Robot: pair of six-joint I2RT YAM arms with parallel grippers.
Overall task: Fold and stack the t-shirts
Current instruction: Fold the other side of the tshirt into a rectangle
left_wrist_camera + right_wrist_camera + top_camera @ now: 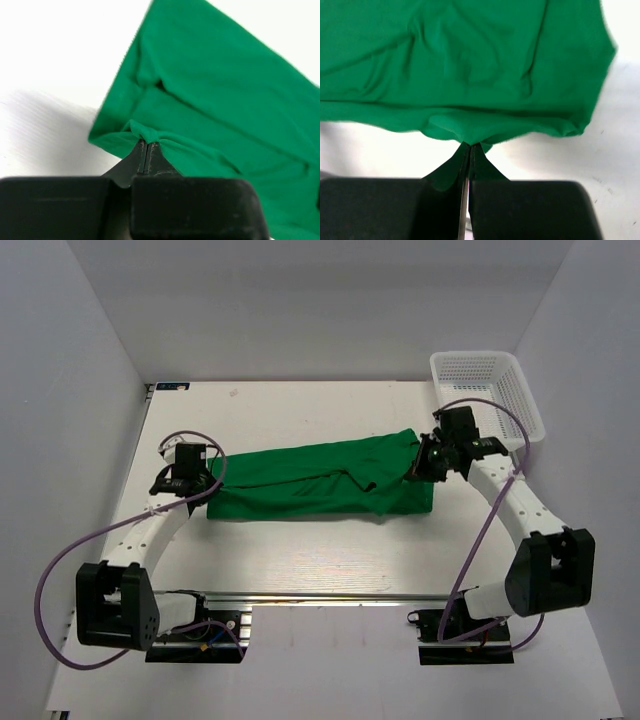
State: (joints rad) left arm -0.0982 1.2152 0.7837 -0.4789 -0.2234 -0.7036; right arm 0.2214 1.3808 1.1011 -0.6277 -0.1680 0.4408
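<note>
left pincer (145, 144) clamped tight on a pinch of the green t-shirt (310, 480) edge, at the end far from the white mesh basket (492, 390); right pincer (470, 145) clamped on the hem at the end near the basket; t-shirt lies stretched long between them, wrinkled, on the table (330, 560).

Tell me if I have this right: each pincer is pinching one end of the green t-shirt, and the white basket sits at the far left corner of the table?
Not quite. The white basket sits at the far right corner of the table, as the top view shows. The left pincer and right pincer do each pinch one end of the green t-shirt.
</note>
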